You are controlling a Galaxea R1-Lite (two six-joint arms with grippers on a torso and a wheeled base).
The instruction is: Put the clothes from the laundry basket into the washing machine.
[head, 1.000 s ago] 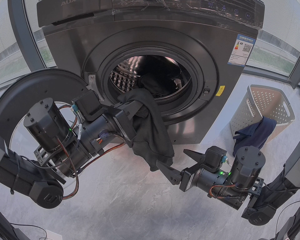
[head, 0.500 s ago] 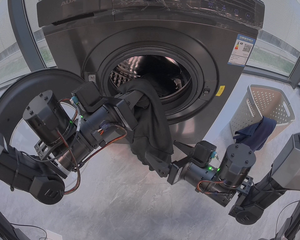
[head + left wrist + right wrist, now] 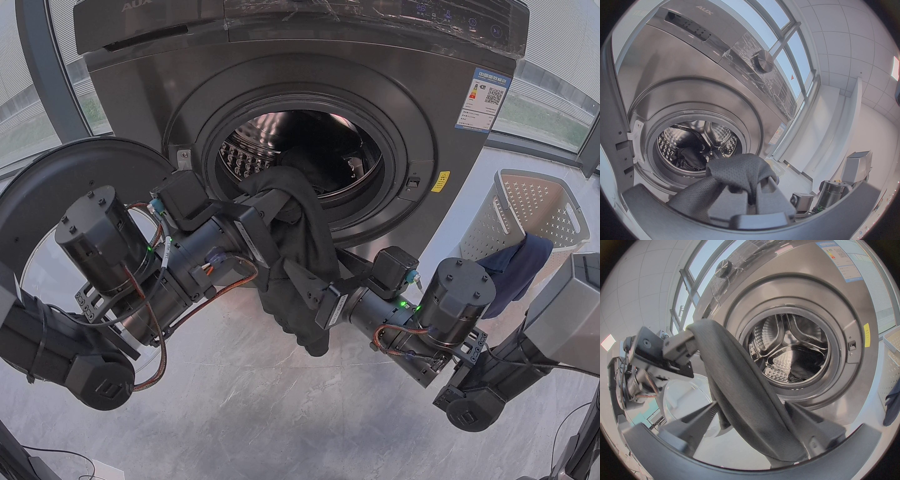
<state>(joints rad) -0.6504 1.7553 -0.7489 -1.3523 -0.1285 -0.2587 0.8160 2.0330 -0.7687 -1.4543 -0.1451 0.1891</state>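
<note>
Limp black garment [image 3: 306, 244], pinched by left gripper [image 3: 281, 203], hangs between right gripper's [image 3: 312, 259] spread fingers [image 3: 815, 430]. Three garments total: also dark garment [image 3: 315, 167] inside washing machine [image 3: 406, 112], navy garment [image 3: 519, 265] on basket [image 3: 531, 187], 3 o'clock.

The head camera looks down from high up at the front of the washing machine [image 3: 156, 94] and the floor [image 3: 250, 406] before it. The two wrist cameras sit lower and much nearer, looking up at that same front (the open drum [image 3: 787, 358] shows in all three views).
</note>
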